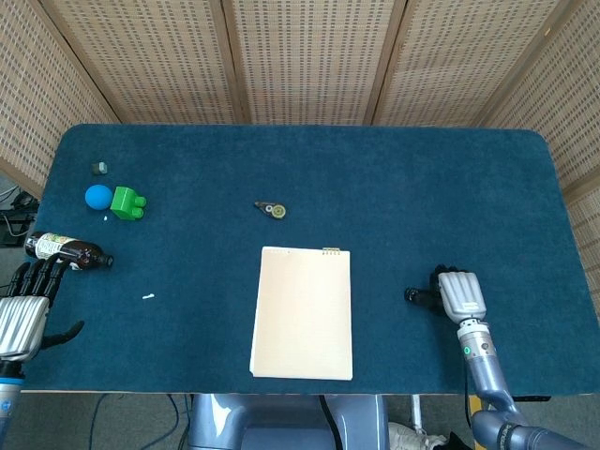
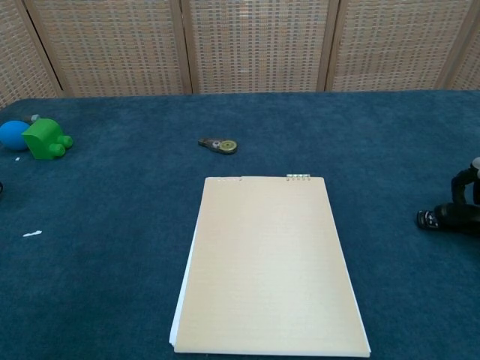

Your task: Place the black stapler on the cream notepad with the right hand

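Note:
The cream notepad [image 1: 303, 312] lies flat near the table's front edge, seen large in the chest view [image 2: 270, 262]. To its right is the black stapler [image 1: 413, 295], with only its left tip showing past my right hand [image 1: 457, 294]. That hand sits over the stapler with its fingers curled down around it. In the chest view the stapler's front end [image 2: 433, 218] pokes out at the right edge, with the dark fingers [image 2: 462, 185] wrapped over it. My left hand [image 1: 22, 317] hovers at the table's left edge, fingers spread and holding nothing.
A brown bottle [image 1: 67, 250] lies just above my left hand. A blue ball [image 1: 97, 196], a green block [image 1: 127, 202] and a small grey piece [image 1: 99, 168] sit at the far left. A correction tape dispenser [image 1: 272, 209] lies beyond the notepad.

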{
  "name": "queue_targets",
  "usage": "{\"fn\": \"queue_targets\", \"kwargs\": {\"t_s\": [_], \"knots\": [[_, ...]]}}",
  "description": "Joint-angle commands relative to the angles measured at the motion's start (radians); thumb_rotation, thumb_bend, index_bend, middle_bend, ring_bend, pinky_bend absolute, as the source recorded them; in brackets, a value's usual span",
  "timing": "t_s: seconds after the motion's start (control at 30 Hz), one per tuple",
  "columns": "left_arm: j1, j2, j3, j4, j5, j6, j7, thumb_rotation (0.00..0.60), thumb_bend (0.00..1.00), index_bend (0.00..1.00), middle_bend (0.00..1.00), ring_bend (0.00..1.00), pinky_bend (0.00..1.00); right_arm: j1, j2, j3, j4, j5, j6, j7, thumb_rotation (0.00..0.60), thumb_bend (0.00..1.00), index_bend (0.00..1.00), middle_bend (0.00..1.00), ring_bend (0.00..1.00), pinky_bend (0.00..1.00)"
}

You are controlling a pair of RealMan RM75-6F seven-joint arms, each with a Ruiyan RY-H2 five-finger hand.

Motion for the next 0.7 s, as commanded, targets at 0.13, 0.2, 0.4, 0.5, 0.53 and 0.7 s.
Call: {"fn": "queue_targets", "kwargs": {"t_s": [0.13,0.2,0.4,0.5,0.53,0.7], "knots": [[-0.001,-0.004,0.002,-0.004,0.002,0.001,0.014,0.6,0.23,0.0,0.0,0.0,0.0,0.002,0.024,-0.012,-0.091,-0.052,0.038,0.005,0.6,0.45,0.78,0.58,0.61,0.73],[0.0,-0.003,0.004,-0.007,0.005,0.004,0.017,0.6,0.23,0.0,0.0,0.0,0.0,0.014,0.025,-0.016,-0.145,-0.064,0.04,-0.032,0.6,0.46,0.79,0.58,0.61,0.74],[0.003,0.002,-0.001,-0.006,-0.004,0.009,0.006,0.6,0.23,0.0,0.0,0.0,0.0,0.05,-0.005,-0.019,-0.272,-0.059,0.035,-0.166,0.6,0.46,0.79,0.58,0.62,0.74],[0.004,0.005,-0.003,-0.007,-0.009,0.009,0.003,0.6,0.23,0.0,0.0,0.0,0.0,0.071,-0.035,-0.015,-0.312,-0.045,0.028,-0.226,0.6,0.46,0.79,0.58,0.62,0.74],[0.004,0.006,-0.004,-0.009,-0.011,0.009,0.003,0.6,0.23,0.0,0.0,0.0,0.0,0.08,-0.046,-0.013,-0.321,-0.038,0.025,-0.249,0.6,0.46,0.79,0.58,0.62,0.74],[0.004,0.014,-0.01,-0.012,-0.027,0.004,-0.011,0.6,0.23,0.0,0.0,0.0,0.0,0.119,-0.102,0.011,-0.349,0.017,0.018,-0.349,0.6,0.46,0.79,0.58,0.62,0.74]]}}
